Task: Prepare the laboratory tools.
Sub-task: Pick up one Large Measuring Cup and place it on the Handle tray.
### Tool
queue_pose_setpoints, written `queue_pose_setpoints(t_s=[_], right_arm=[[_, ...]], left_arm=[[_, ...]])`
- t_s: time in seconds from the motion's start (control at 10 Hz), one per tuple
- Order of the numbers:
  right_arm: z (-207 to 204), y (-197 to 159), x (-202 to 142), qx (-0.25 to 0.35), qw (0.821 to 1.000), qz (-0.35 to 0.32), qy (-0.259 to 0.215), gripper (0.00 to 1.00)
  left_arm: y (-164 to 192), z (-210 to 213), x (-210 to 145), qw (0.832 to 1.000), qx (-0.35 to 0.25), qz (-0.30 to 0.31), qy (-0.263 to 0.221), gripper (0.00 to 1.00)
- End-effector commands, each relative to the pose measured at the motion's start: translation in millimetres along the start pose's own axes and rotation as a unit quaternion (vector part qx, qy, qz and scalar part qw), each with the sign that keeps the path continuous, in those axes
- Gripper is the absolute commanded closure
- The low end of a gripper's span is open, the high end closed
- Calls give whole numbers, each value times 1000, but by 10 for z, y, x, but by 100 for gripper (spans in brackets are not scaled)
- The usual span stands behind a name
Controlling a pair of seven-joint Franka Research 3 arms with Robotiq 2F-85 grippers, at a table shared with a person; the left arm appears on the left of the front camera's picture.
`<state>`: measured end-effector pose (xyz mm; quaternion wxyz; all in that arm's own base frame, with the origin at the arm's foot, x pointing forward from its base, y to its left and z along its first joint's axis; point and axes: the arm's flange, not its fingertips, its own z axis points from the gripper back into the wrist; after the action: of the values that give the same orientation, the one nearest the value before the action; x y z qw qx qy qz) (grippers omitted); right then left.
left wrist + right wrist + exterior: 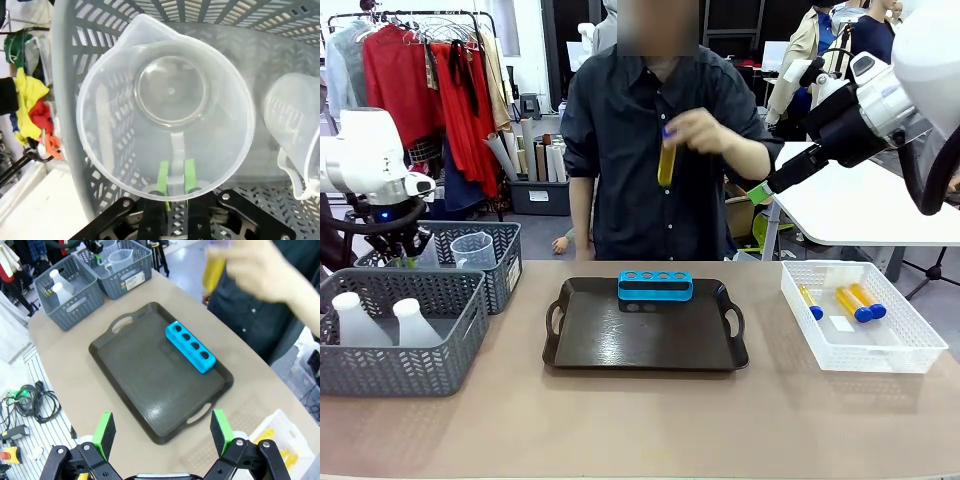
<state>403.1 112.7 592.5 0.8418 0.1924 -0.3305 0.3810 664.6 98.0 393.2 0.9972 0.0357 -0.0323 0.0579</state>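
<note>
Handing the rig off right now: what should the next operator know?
Left pincer: shut on the handle of a clear beaker inside the rear grey basket.
Right pincer: open, raised, facing the tray.
Person's hand holds one yellow tube; three more tubes lie in the white basket.
Two flasks stand in the front grey basket.
Done: blue rack on the tray, holes empty.
Left: beaker, a flask and the tubes.

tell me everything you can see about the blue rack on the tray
The blue rack is a small rounded block, plastic by its look, with four round holes in one row on top, all empty. A dark band runs along its front. It sits flat at the far edge of the dark brown tray, touching nothing else.
</note>
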Motion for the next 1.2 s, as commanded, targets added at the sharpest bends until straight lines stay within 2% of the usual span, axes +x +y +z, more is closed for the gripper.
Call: queue_pose_setpoints(t_s=[0.0,0.3,0.7,1.1], right_arm=[[8,0,13,2,1000,-1,-2,0],[8,0,13,2,1000,-1,-2,0],[8,0,13,2,1000,-1,-2,0],[8,0,13,2,1000,-1,-2,0]], left_arm=[[28,106,-94,1000,-12,5,-6,100],[97,371,-108,999,-26,-5,-18,100],[124,1518,-162,993,-37,-77,-81,100],[-134,2362,-440,972,-47,-184,-136,100]])
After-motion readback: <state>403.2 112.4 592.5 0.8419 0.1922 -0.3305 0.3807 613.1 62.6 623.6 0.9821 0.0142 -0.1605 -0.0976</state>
